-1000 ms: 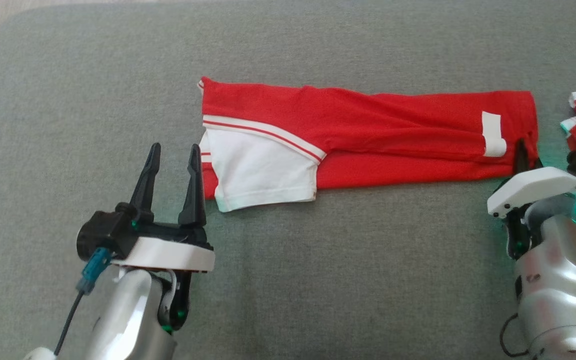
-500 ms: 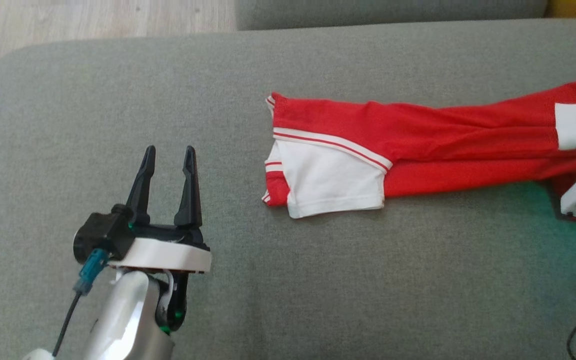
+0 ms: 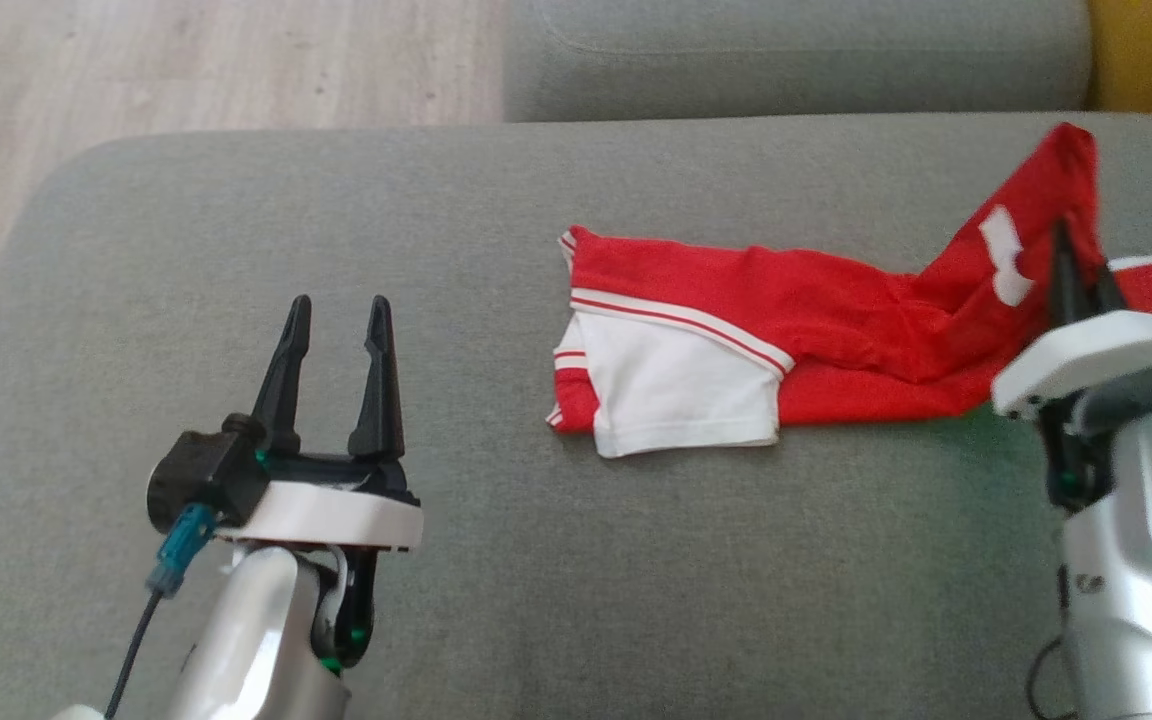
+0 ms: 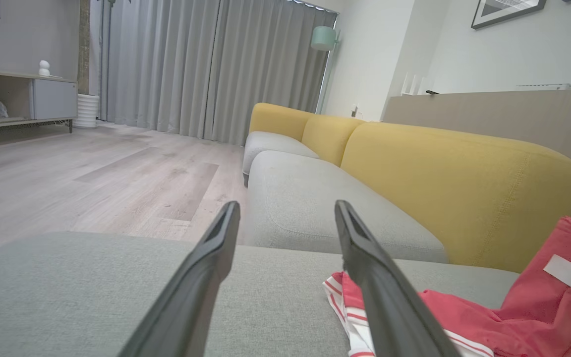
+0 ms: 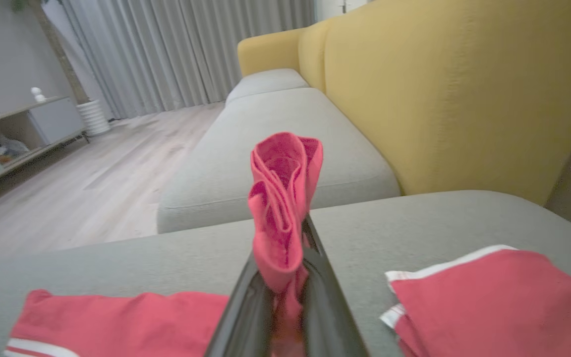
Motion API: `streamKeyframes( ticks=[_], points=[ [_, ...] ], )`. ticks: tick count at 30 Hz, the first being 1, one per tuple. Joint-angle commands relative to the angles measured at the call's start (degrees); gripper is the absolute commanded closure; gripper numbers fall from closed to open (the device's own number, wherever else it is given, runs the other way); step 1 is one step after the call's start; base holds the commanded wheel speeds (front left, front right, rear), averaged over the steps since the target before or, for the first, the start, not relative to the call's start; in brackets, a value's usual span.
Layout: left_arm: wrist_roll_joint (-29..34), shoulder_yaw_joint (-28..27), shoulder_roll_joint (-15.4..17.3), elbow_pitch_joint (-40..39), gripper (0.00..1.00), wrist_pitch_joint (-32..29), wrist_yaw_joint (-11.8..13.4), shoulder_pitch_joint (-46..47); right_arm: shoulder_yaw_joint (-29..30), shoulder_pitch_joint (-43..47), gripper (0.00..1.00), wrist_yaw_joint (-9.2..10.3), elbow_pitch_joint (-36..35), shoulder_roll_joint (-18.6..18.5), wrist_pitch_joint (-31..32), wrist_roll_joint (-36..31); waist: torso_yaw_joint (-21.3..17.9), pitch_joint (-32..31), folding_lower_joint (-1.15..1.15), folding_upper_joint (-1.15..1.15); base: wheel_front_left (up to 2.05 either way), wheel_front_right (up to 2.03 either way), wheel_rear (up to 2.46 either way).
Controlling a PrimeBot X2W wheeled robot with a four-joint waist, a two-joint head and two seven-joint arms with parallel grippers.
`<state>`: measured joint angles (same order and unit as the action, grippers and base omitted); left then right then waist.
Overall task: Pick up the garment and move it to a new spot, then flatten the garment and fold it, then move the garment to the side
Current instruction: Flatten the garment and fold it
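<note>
The garment (image 3: 816,320) is red with a white sleeve and white stripes, folded into a long strip on the grey cushion (image 3: 536,560). Its left part lies flat. Its right end rises off the cushion, pinched in my right gripper (image 3: 1076,265), which is shut on it. The right wrist view has the bunched red cloth (image 5: 280,198) standing up between the right gripper's (image 5: 285,248) closed fingers. My left gripper (image 3: 341,302) hovers open to the left of the garment, apart from it and holding nothing. In the left wrist view the left gripper (image 4: 286,206) stands open, with the garment (image 4: 538,297) at lower right.
A second red and white cloth (image 5: 488,292) lies on the cushion just right of my right gripper. A yellow sofa back (image 4: 464,183) runs along the right side, with another grey seat (image 3: 796,60) beyond. Wooden floor (image 3: 186,70) lies past the cushion's left edge.
The head camera has shifted. My right gripper has raised the garment's right end, so that end now stands off the cushion. The left gripper stays open but has risen a little.
</note>
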<state>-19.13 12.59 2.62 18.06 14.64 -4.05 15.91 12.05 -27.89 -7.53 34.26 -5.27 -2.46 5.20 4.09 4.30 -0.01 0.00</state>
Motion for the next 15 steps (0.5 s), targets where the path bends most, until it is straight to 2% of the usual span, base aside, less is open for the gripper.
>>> streamKeyframes(
  ticks=[1,8,15],
  points=[
    [-0.12,-2.04,0.29,-2.16,0.00,0.36,0.22,0.66,-2.96,-1.58,1.00,0.04,-3.24,0.98,0.63,0.97,1.08,-0.83,0.01,0.00,0.00,0.00,0.00],
    [-0.21,-1.64,0.28,-2.52,0.00,0.36,0.30,0.52,-11.93,-1.86,1.00,0.04,-5.35,2.34,2.39,6.48,3.81,-0.58,0.01,0.00,0.00,0.00,0.00],
    [-0.14,-1.27,0.28,-2.87,0.00,0.36,0.26,1.68,-22.30,-3.99,1.00,0.04,-1.15,2.37,0.47,13.57,6.56,2.13,0.01,0.00,0.00,0.00,0.00]
  ],
)
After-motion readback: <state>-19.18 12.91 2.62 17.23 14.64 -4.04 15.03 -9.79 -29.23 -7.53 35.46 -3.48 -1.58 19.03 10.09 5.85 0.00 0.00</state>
